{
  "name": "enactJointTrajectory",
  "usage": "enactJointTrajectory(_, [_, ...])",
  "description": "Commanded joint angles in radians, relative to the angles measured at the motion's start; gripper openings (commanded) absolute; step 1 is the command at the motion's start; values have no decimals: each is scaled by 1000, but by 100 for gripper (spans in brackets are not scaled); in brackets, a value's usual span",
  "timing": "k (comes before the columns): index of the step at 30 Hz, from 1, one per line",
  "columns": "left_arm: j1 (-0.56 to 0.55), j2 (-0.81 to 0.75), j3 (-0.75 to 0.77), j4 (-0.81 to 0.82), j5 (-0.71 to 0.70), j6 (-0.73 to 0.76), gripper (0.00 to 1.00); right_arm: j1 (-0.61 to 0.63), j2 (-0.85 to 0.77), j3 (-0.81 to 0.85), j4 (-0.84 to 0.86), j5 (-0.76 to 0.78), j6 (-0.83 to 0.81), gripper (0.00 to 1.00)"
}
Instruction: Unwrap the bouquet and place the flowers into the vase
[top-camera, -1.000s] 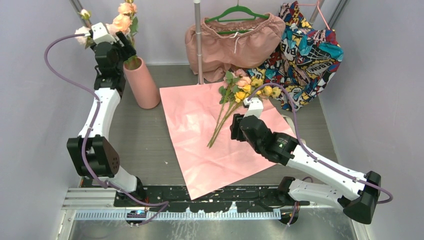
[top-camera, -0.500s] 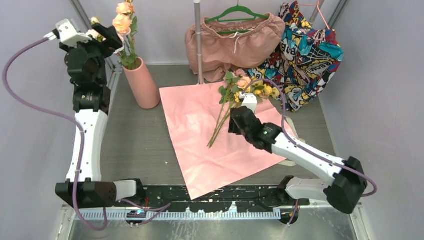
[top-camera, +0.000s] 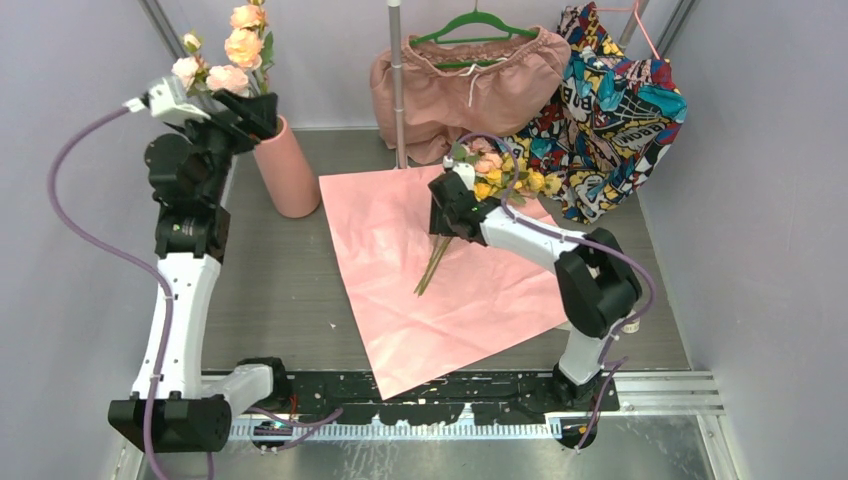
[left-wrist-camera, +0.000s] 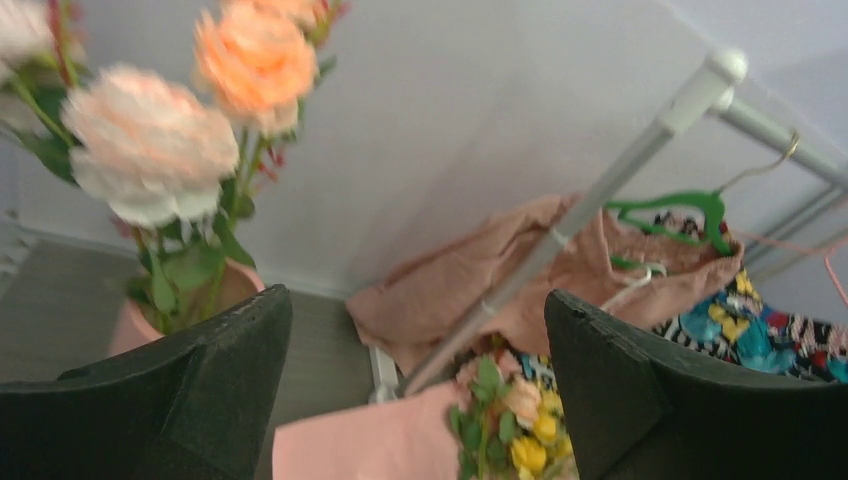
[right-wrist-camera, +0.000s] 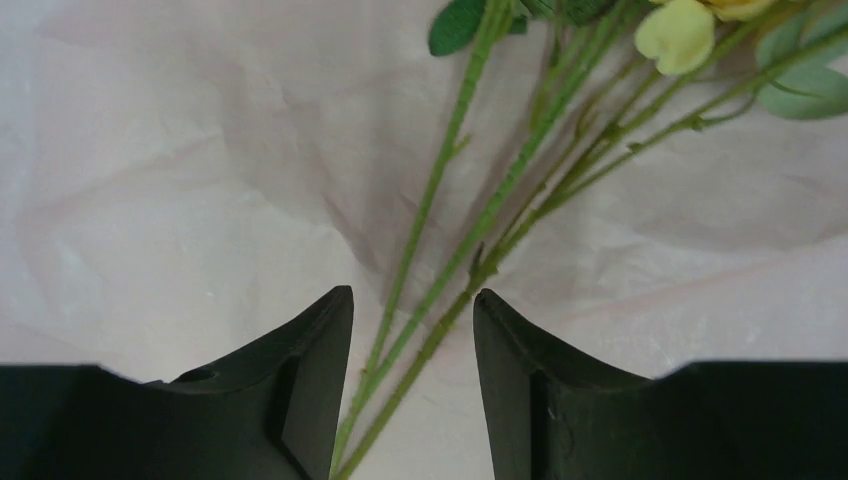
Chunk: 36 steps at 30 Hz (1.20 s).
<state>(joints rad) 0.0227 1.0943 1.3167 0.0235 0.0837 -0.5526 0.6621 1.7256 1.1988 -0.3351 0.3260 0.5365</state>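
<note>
The salmon-pink vase stands at the back left with pink and peach flowers upright in it. My left gripper hovers open and empty beside the vase mouth; its wrist view shows the blooms and the vase rim by its left finger. The unwrapped bouquet paper lies flat. On it lie the other flowers, their stems pointing toward me. My right gripper is low over the paper, open, its fingers straddling the green stems.
Pink shorts on a green hanger and a colourful printed garment hang at the back. A thin metal pole stands just behind the paper's far corner. Grey walls close in on both sides.
My left gripper opened, swung up and left away from the vase, then came back to its mouth. My right arm reached farther and left, bringing its gripper over the stems.
</note>
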Motion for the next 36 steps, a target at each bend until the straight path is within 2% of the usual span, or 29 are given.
enactJointTrajectory(1, [-60,-45,-127,24,128,-63,96,-21,81,141,39,-59,-11,53])
enactJointTrajectory(5, [-164,-75,-205,-55,113,-13,96,-40,175,193,36,-81,-8,53])
enactJointTrajectory(9, [-296,-65,-262,-65,93,20,96,-55,232,221,38,-99,-7,53])
enactJointTrajectory(13, [-361,-43,-300,-79,89,43,96,-62,270,233,39,-111,-10,52])
enactJointTrajectory(18, [-368,-63,-381,-80,100,68,96,-68,314,239,52,-144,4,36])
enactJointTrajectory(21, [-368,-68,-409,-96,130,103,96,-67,317,233,66,-158,23,14])
enactJointTrajectory(24, [-368,-49,-395,-141,145,138,97,-67,273,223,62,-165,29,1])
enactJointTrajectory(28, [-368,-11,-387,-155,174,136,98,-47,159,197,54,-166,5,1])
enactJointTrajectory(36, [-368,67,-387,-81,307,36,97,102,-129,137,-3,-62,-44,1])
